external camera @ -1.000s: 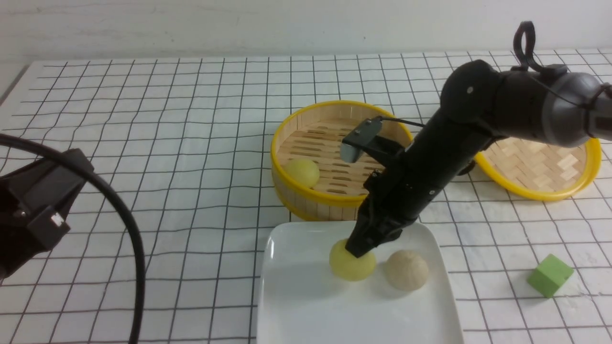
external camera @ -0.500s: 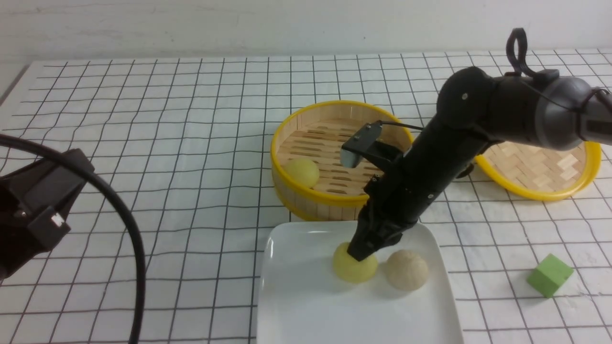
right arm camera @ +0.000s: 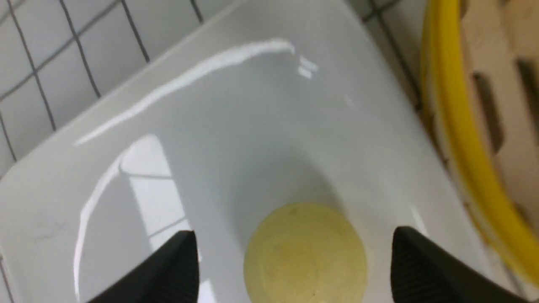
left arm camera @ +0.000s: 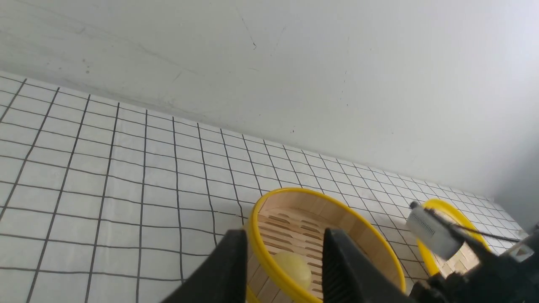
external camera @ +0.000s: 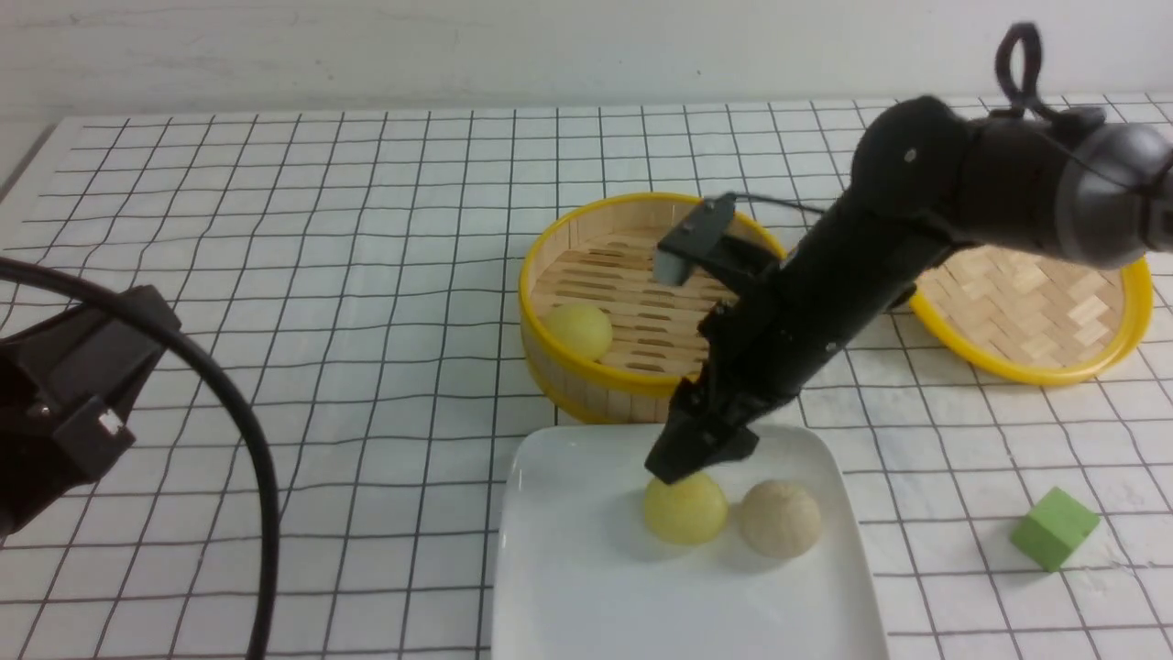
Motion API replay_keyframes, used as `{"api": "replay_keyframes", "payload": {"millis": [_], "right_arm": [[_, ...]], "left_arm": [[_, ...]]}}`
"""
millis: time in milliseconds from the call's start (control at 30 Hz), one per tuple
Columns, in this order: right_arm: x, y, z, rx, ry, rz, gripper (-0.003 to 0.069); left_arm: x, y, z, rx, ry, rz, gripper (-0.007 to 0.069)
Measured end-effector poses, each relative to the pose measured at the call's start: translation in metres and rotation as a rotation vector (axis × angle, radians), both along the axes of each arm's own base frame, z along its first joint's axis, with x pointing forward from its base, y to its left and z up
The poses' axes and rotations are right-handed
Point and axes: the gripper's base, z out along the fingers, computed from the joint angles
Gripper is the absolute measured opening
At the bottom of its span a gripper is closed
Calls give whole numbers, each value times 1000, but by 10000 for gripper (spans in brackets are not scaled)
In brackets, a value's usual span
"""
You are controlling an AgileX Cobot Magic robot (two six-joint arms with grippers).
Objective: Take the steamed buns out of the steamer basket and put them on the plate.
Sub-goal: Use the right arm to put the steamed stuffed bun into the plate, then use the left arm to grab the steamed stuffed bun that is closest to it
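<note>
Yellow bun (external camera: pixel 685 507) sat mid plate (external camera: pixel 568 568), beige bun (external camera: pixel 780 519) just beside at its 3 o'clock; plate's 6 o'clock edge cut off. 3rd bun (external camera: pixel 577 330) at steamer basket's (external camera: pixel 550 266) 8 o'clock. R gripper (external camera: pixel 698 456) spread above yellow bun, empty. L gripper (left arm camera: pixel 285 242) only partly seen, jaws apart, empty.

We find the front view set centrally on the robot's side, looking forward and down over the gridded table (external camera: pixel 275 229). The left wrist view looks almost level, from well back, at the steamer basket (left arm camera: pixel 303 202). The right wrist view looks steeply down, close over the plate (right arm camera: pixel 252 126). All three share the steamer basket's rim.
</note>
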Motion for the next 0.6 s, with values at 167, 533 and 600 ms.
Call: {"api": "replay_keyframes", "payload": {"millis": [167,533,600], "right_arm": [[-9,-6,59,63,-162,-19,560],[-56,-54,160,13,-458,-235,558],[-69,-65,176,4,-497,-289,558]], "left_arm": [[0,0,0,0,0,0,282],[0,0,0,1,0,0,282],[0,0,0,1,0,0,282]]}}
